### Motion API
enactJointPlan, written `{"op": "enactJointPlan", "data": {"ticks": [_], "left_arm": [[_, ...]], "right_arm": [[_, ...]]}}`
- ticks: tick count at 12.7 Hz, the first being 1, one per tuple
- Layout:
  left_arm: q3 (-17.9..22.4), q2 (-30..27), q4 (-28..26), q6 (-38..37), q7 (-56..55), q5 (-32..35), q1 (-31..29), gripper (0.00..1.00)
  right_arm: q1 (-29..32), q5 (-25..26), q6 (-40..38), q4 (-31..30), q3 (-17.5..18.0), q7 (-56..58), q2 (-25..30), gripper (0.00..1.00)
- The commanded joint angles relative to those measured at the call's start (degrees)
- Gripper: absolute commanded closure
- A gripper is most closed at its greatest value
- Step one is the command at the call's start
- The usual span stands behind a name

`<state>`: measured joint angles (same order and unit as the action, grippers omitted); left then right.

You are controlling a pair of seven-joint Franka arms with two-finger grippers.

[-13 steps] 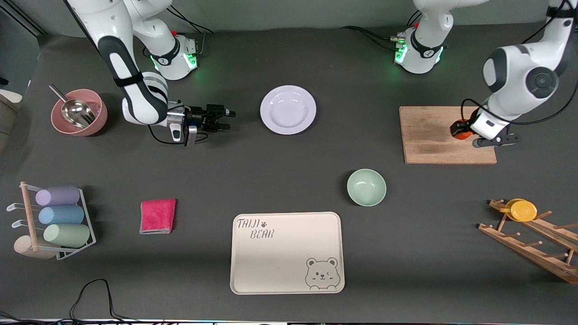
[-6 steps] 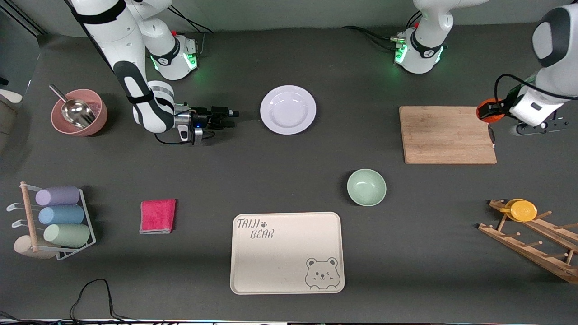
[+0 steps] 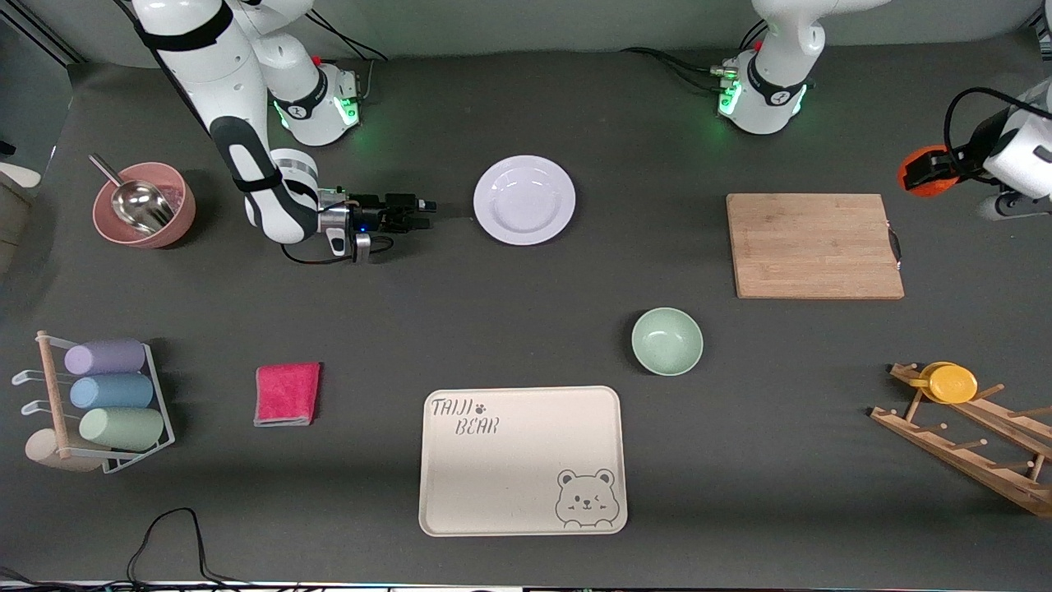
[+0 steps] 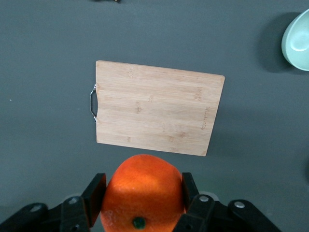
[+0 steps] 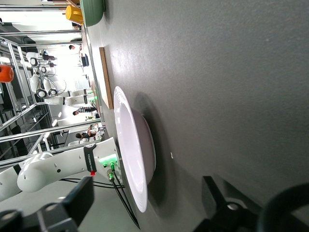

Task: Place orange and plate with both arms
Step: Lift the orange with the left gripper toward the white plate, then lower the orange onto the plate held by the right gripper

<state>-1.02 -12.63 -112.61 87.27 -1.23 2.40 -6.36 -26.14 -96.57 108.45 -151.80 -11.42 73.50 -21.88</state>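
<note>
The orange (image 3: 922, 171) is held in my left gripper (image 3: 927, 169), up in the air over the table at the left arm's end, just off the wooden cutting board (image 3: 814, 245). In the left wrist view the fingers (image 4: 94, 195) clamp the orange (image 4: 143, 193) from both sides, with the board (image 4: 157, 107) below. The white plate (image 3: 524, 199) lies on the table between the two bases. My right gripper (image 3: 421, 205) is low, open and empty, level with the plate and a short gap from its rim. The right wrist view shows the plate (image 5: 131, 159) edge-on between the spread fingers.
A pale-green bowl (image 3: 666, 340) sits nearer the camera than the board. The beige bear tray (image 3: 522, 460) lies near the front edge. A pink bowl with a scoop (image 3: 145, 204), a red cloth (image 3: 287, 394), a cup rack (image 3: 99, 403) and a wooden rack with a yellow cup (image 3: 952, 382) stand around.
My left gripper has lifted the orange off the cutting board and carried it up toward the left arm's end of the table. My right gripper has edged slightly toward the plate.
</note>
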Motion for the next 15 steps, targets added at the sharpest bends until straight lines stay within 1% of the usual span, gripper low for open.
{"op": "enactJointPlan", "data": {"ticks": [1,2,3,5,6,7,9,11,13,15], "left_arm": [[-0.5,1.1,3.9,-3.4,0.3,-1.8,0.4,1.00],[-1.3,1.1,4.0,-3.4,-0.3,-1.9,0.4,1.00],[-2.3,1.3,3.9,-3.2,-0.7,-2.0,0.3,1.00],[-4.2,1.3,3.9,-3.2,-4.7,-3.7,1.4,1.00],[-6.0,1.3,3.9,-3.0,-7.3,-4.2,2.2,1.00],[-8.4,1.4,3.9,-2.7,-11.2,-5.6,3.2,1.00],[-14.7,2.3,4.1,-1.3,-19.9,-7.8,4.3,1.00],[-22.3,4.0,4.3,2.1,-28.5,-9.7,4.4,1.00],[-30.1,8.3,6.4,5.2,-37.5,-9.8,4.5,1.00],[-35.8,12.4,7.0,9.3,-45.3,-9.2,4.6,1.00]], "right_arm": [[0.2,-1.3,-0.8,0.5,0.2,-1.1,-1.1,0.36],[0.2,-1.3,-0.8,0.5,0.3,-1.0,-1.1,0.44],[0.2,-1.3,-0.8,0.5,0.3,-1.0,-1.1,0.47],[0.1,-1.2,-0.8,0.4,0.3,-0.8,-1.2,0.47],[0.1,-1.2,-0.8,0.4,0.3,-0.5,-1.3,0.56],[0.1,-1.2,-0.8,0.4,0.3,-0.3,-1.7,0.57],[0.1,-1.2,-0.8,0.4,0.3,0.4,-2.1,0.57],[0.1,-1.2,-1.0,0.5,0.3,2.3,-3.1,0.57],[0.1,-1.2,-1.7,0.5,0.4,4.5,-4.0,0.57],[0.1,-1.2,-1.7,0.5,0.3,4.8,-4.1,0.57]]}}
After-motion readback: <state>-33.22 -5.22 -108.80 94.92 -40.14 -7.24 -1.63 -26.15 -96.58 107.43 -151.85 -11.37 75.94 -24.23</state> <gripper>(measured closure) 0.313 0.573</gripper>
